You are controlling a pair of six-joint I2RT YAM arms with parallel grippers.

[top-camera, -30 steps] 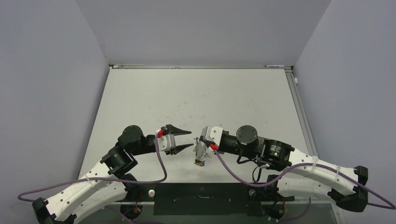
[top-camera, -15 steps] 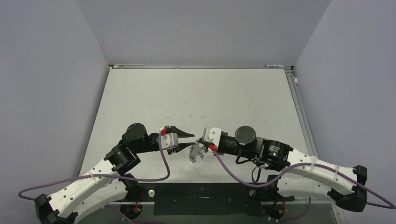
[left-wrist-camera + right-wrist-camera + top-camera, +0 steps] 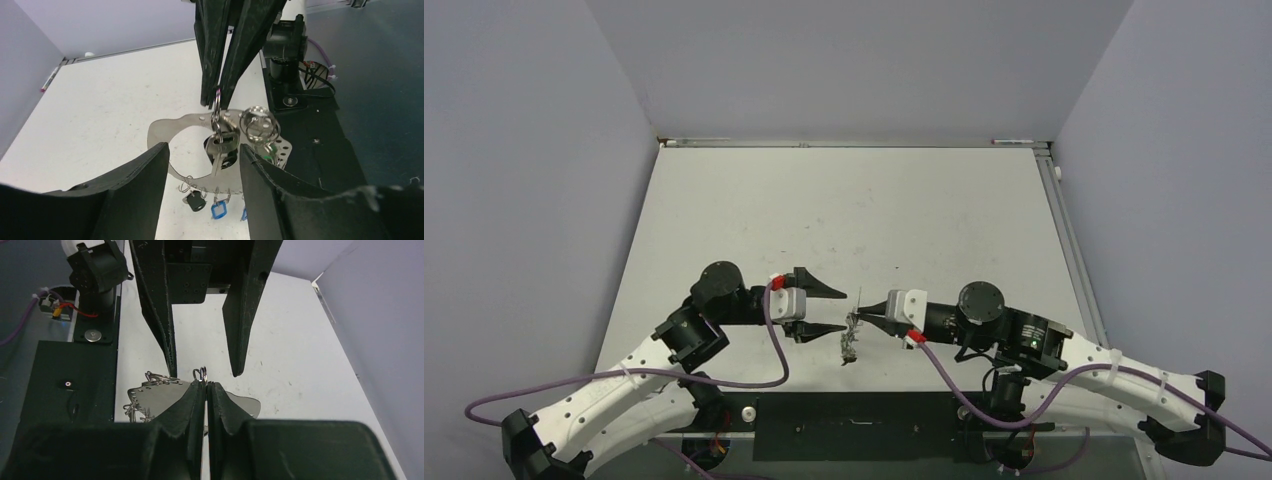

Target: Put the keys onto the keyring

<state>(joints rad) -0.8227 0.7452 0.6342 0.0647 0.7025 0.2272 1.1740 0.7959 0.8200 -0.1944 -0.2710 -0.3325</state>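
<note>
Keys [image 3: 218,147] hung with the keyring [image 3: 172,121] in one bunch above the table [image 3: 824,210]. The right gripper [image 3: 864,318] pinched a small ring [image 3: 218,96] atop it; the left gripper [image 3: 839,310] stood with jaws apart just beside.

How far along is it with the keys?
Partly done: a black key and a blue key already hang from the keyring. In hand: the right fingers pinch a small ring carrying a silver key. Still to do: getting that one on; the left fingers stand open nearby.
</note>
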